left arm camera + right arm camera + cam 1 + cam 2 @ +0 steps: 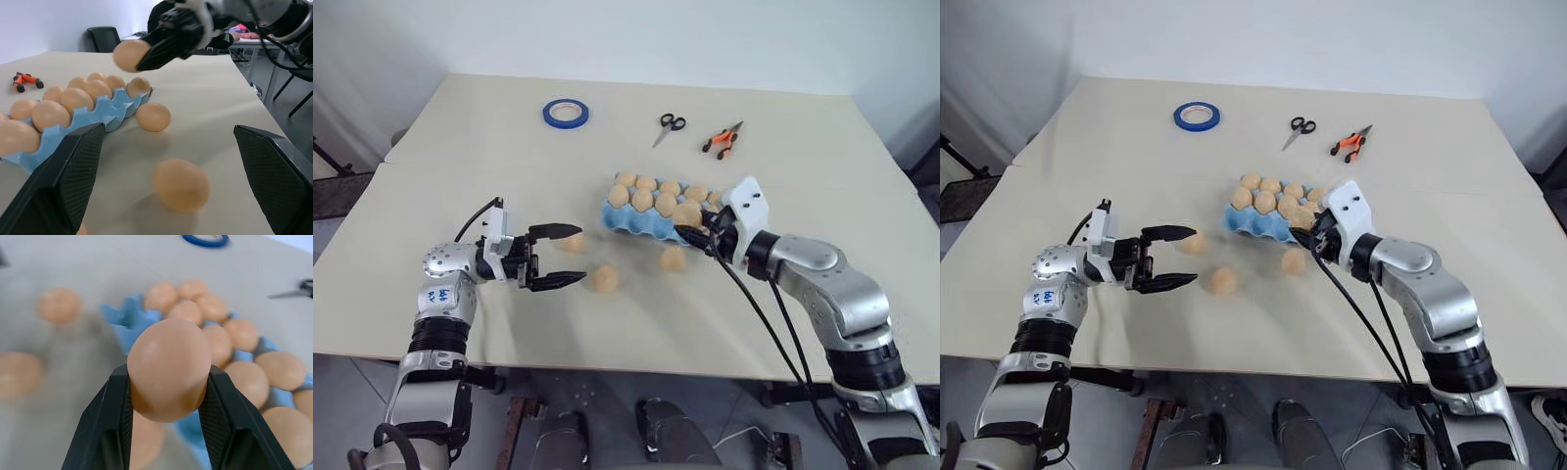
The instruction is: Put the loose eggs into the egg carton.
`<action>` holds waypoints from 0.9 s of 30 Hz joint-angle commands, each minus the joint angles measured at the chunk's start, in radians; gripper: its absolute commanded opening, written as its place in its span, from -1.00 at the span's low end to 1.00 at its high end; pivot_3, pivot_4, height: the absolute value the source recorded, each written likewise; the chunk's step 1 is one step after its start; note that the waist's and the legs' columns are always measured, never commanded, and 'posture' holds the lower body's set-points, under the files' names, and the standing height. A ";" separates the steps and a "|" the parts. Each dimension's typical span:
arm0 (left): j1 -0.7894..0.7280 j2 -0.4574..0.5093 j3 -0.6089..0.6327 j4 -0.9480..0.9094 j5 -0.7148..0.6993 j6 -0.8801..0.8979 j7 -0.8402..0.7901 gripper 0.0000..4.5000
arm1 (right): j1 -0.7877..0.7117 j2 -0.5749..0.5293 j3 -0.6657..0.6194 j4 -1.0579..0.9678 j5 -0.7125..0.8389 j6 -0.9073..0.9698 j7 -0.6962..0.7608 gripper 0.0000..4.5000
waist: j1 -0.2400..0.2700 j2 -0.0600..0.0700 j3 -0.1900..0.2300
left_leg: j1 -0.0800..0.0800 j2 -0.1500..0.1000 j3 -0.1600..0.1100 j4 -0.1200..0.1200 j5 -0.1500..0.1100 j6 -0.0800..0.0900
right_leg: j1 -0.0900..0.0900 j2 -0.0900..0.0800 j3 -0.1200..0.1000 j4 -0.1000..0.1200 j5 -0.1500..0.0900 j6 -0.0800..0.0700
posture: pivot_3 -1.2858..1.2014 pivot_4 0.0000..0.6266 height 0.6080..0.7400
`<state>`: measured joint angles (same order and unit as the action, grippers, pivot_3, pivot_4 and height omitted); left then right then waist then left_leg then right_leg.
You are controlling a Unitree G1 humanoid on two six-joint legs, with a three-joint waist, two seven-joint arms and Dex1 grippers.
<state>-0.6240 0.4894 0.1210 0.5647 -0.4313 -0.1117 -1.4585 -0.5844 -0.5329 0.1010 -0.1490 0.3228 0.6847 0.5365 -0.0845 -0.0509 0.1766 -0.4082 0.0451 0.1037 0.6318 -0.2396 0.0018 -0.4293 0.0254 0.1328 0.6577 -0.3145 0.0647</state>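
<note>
An egg (168,369) sits clamped in the right gripper (168,382) above the egg carton (631,221).

My left gripper (566,257) is just hanging out over the near left part of the table, forearm coming up from the near edge, wrist bent so the thing points level off to the right, and its two black fingers (555,232) are spread wide with nothing between them. My right arm reaches in from the near right, elbow low, forearm angled toward the middle, and my right gripper (167,377) points forward-left, tipped slightly down. Its fingers (116,417) are clamped on the sides of an egg (168,368), held up off the table.
</note>
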 commanded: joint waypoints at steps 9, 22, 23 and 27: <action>-0.014 0.009 0.030 -0.033 -0.018 -0.011 0.044 1.00 | -0.080 0.009 0.044 0.185 -0.121 -0.131 0.075 -0.02 | -0.003 0.000 0.000 | 0.000 0.000 0.000 0.000 0.000 0.000 | 0.000 0.000 0.000 0.001 0.000 0.000 | 0.03 -0.52 1.00; -0.029 0.004 0.029 -0.016 -0.011 -0.018 0.050 1.00 | -0.071 -0.009 0.013 0.131 -0.138 -0.116 0.094 0.99 | -0.003 0.001 0.000 | 0.000 0.000 0.000 0.000 0.000 0.000 | 0.000 0.000 -0.001 0.002 0.000 0.000 | 0.03 -0.52 1.00; -0.031 0.004 0.029 -0.013 -0.010 -0.018 0.049 1.00 | -0.070 -0.014 0.006 0.112 -0.130 -0.110 0.102 0.99 | -0.002 0.001 0.000 | 0.000 0.000 0.000 0.000 0.000 0.000 | -0.001 0.000 -0.001 0.002 0.000 0.000 | 0.03 -0.52 1.00; -0.038 0.003 0.028 -0.004 -0.008 -0.021 0.048 1.00 | -0.050 -0.027 -0.024 0.029 -0.089 -0.076 0.127 0.99 | -0.001 0.001 0.000 | 0.000 0.000 -0.001 0.000 0.000 0.000 | 0.000 0.000 -0.001 0.002 0.000 0.000 | 0.03 -0.52 1.00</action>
<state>-0.6489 0.4877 0.1392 0.5660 -0.4312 -0.1182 -1.4106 -0.6388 -0.5422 0.1155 -0.0615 0.2108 0.5990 0.6516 -0.0857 -0.0503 0.1770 -0.4083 0.0455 0.1031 0.6322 -0.2396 0.0015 -0.4295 0.0255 0.1315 0.6596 -0.3146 0.0647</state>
